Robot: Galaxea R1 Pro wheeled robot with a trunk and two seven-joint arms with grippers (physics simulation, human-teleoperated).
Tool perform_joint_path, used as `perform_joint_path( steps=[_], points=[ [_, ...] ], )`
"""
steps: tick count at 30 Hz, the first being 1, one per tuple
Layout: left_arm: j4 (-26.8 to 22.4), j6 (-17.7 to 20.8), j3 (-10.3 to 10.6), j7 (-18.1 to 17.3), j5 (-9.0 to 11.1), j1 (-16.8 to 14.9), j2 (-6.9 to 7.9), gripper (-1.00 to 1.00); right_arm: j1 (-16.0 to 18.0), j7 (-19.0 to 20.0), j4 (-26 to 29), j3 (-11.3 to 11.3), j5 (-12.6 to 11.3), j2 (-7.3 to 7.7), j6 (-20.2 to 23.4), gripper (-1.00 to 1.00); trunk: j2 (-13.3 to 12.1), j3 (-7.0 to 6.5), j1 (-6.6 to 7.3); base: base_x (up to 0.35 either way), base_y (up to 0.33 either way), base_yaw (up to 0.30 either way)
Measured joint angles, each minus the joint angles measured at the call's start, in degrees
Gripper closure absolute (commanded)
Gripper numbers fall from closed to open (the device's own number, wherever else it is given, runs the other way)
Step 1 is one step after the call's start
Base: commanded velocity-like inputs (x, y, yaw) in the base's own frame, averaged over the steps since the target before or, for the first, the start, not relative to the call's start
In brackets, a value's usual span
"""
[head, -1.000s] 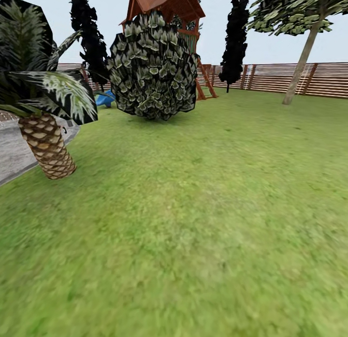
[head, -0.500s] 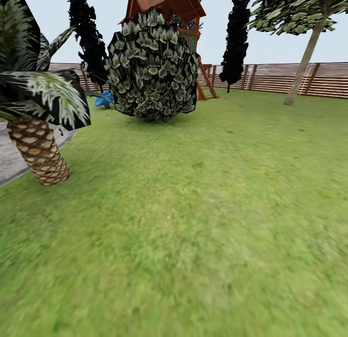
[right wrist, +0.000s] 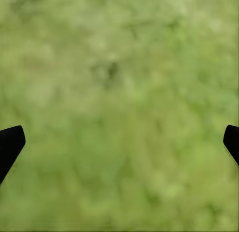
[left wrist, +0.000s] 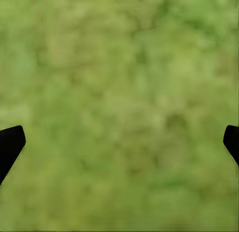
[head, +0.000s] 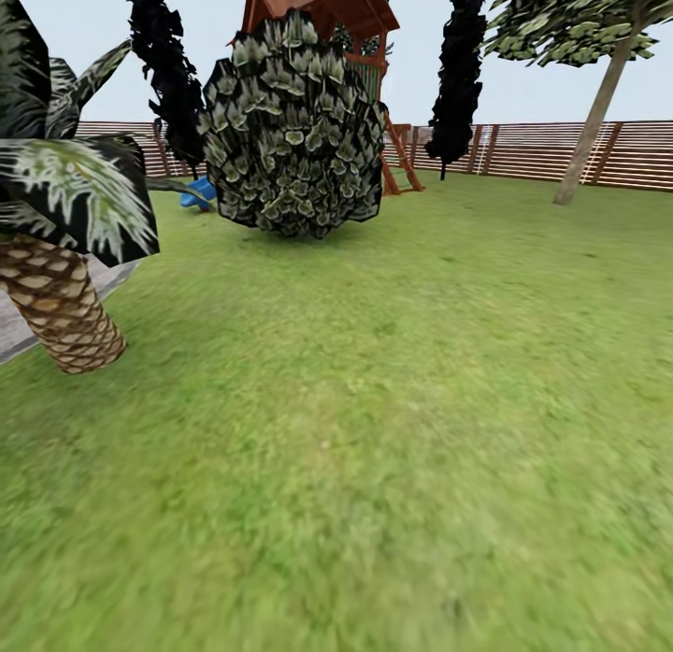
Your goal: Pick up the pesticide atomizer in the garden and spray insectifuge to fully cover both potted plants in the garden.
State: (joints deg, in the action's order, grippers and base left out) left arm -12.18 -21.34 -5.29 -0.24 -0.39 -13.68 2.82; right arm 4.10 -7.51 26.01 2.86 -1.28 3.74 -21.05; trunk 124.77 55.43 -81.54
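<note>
The pesticide atomizer and the potted plants are out of view. I am in the garden, on a green lawn [head: 393, 428] that runs back to a brown slatted fence [head: 561, 152]. In the left wrist view my left gripper [left wrist: 119, 144] hangs open over bare grass, its black fingertips [left wrist: 10, 144] far apart at the picture's edges. The right wrist view has my right gripper [right wrist: 119, 144] open in the same way, black fingertips [right wrist: 10, 144] wide apart, nothing between them but grass.
A palm with a scaly trunk [head: 56, 316] stands close at the left beside grey paving [head: 14, 330]. A large round shrub [head: 294, 129] is ahead, with a wooden playhouse [head: 327, 7] behind it, dark cypresses [head: 458, 73] and a leaning tree [head: 594, 101] at the right.
The whole head view has shifted: the palm has slid left and grown closer, and the shrub looks slightly larger. The camera has moved forward; nothing in the garden moved.
</note>
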Motion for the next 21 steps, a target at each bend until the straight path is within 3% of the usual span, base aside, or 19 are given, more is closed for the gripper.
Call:
perform_joint_path(
  steps=[21],
  points=[
    [0.00,0.00,0.05,0.00,-0.01,0.00,-0.02,-1.00,0.00,0.01,0.04,0.00,0.00,0.00,-0.03,-1.00,0.00,0.00,0.00,0.339,0.000,0.000]
  ],
)
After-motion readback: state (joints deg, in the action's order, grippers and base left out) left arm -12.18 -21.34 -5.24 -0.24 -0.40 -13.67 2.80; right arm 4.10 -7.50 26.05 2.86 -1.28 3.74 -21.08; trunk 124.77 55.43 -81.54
